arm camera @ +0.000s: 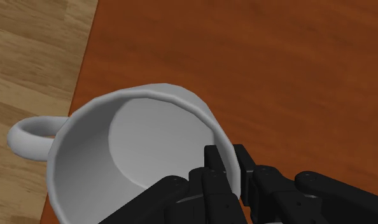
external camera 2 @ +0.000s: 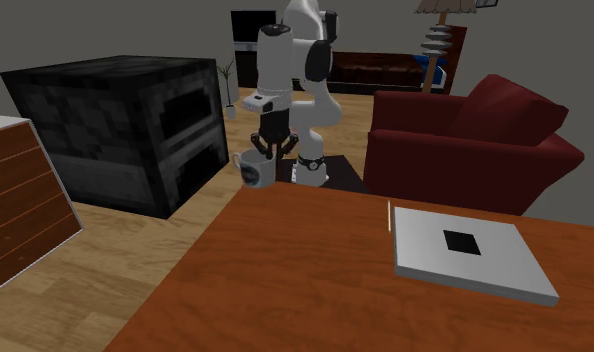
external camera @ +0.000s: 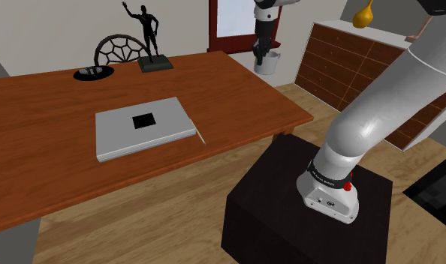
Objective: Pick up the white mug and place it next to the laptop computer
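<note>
the white mug (external camera: 268, 66) hangs over the wooden table's (external camera: 49, 112) far corner at the shoulder view's upper middle, its rim clamped by the black gripper (external camera: 263, 54), so the pickup looks done, with the carry to the closed grey laptop (external camera: 143, 126), well apart at centre left, still to do.

Wooden counter (external camera: 49, 120) has a black figurine (external camera: 149, 37) with one arm raised in the upper left, a spoked round ornament (external camera: 122, 49) just beside it, and a dark dish (external camera: 92, 73). Brown drawer unit (external camera: 349, 60) upper right, yellow vase (external camera: 364, 13) on top. Other angle: red armchair (external camera 2: 475, 135) right, black fireplace (external camera 2: 125, 120) left.
</note>
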{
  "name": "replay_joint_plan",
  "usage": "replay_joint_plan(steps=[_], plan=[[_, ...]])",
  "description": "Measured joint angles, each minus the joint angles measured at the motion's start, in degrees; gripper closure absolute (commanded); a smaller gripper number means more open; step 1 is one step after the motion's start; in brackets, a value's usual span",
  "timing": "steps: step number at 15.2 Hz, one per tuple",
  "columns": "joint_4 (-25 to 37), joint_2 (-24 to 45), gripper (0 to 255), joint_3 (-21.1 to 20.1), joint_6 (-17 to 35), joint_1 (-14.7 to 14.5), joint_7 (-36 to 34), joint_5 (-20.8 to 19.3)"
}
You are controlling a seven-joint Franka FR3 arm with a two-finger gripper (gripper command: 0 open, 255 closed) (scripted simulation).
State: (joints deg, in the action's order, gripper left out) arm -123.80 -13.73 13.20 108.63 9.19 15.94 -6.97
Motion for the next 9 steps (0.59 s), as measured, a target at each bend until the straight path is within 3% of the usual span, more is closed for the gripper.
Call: replay_joint_plan(steps=[9], plan=[[9.5,8.4,255,-5.3,-1.9,-4.4,-8.2,2.8]])
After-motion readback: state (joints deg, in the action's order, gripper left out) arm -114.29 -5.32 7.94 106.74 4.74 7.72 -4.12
